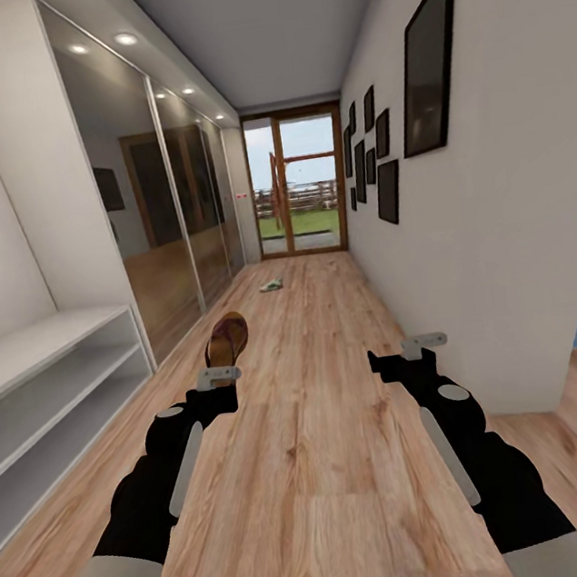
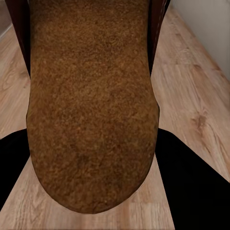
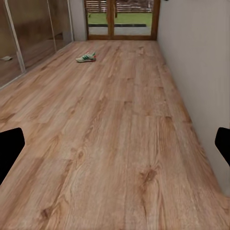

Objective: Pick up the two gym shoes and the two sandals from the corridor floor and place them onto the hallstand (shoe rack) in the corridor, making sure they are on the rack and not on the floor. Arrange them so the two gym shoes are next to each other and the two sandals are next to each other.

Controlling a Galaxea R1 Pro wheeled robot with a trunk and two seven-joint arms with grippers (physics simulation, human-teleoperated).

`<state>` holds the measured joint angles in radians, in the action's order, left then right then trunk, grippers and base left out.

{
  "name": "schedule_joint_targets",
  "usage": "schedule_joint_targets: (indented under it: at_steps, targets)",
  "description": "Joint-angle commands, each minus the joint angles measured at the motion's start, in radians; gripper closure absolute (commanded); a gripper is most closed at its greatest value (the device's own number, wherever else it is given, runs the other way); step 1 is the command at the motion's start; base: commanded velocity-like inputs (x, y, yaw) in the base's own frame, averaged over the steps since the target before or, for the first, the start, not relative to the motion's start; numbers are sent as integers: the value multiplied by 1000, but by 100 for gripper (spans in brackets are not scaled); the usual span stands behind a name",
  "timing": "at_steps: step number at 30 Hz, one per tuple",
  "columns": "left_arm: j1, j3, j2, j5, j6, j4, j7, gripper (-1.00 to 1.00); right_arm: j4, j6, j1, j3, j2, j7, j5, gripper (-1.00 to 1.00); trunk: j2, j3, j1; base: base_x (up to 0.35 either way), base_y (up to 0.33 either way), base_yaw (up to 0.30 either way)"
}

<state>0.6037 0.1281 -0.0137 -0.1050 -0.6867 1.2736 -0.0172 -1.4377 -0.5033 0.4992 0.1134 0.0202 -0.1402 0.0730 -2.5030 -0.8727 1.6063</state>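
The left gripper [image 1: 216,375], black with pale grey fingertips, is pinched on a brown slip-on sandal with a tan footbed [image 1: 226,337], which sticks out ahead of it toward twelve o'clock, raised over the light brown wood-plank corridor floor [image 1: 327,430]. In the left wrist view the grainy brown footbed of that sandal [image 2: 91,105] lies between the two dark fingers [image 2: 191,182], its rounded end toward the camera. The right gripper [image 1: 423,341] hangs at about one o'clock with nothing in it, and in the right wrist view its black fingers [image 3: 9,148] stand spread wide apart over bare planks. One white lace-up gym shoe with green side stripes [image 1: 272,284] lies on the floor far down the corridor at twelve o'clock, short of the wood-framed glass door [image 1: 298,181]; it also shows from the right wrist [image 3: 86,58]. At nine o'clock stands a light grey unit with low open shelves [image 1: 53,377], beside mirrored wardrobe doors [image 1: 168,214]. Dark picture frames [image 1: 426,58] hang on the wall at two o'clock.
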Motion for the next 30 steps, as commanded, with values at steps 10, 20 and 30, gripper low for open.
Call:
schedule_joint_targets:
  at_steps: [10, 20, 30]
  targets:
    - [1, 0, 0, -7, -6, 1, -3, 100, -1, -4, 1, 2, 0, -9, 7, -100, 0, -1, 0, 344, -14, 1]
    - [1, 0, 0, -7, -6, 1, -3, 100, -1, -4, 1, 3, 0, -9, 7, -100, 0, -1, 0, 345, 0, 0]
    - [1, 0, 0, -7, -6, 1, -3, 100, -1, -4, 1, 3, 0, -9, 7, -100, 0, -1, 0, 345, 0, 0]
